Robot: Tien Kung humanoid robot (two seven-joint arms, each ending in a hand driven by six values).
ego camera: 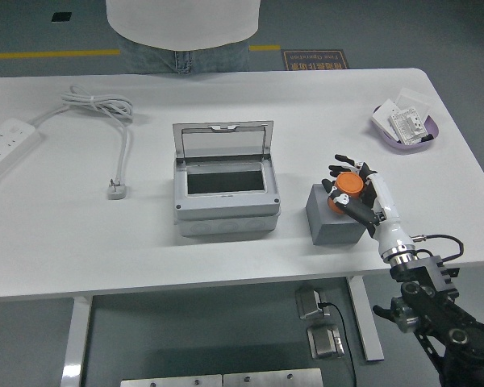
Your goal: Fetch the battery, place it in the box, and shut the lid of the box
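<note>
An orange cylindrical battery (344, 190) stands on a dark grey block (334, 219) right of the box. My right hand (352, 190) has its black fingers curled around the battery from the right and behind. The grey box (225, 195) sits mid-table with its clear lid (223, 142) raised upright at the back, the dark inside showing. My left arm is out of view.
A white power strip (6, 143) and its coiled cable (105, 113) with plug (117, 189) lie at the left. A purple tray (406, 127) with white parts sits at the far right. A person stands behind the table's far edge.
</note>
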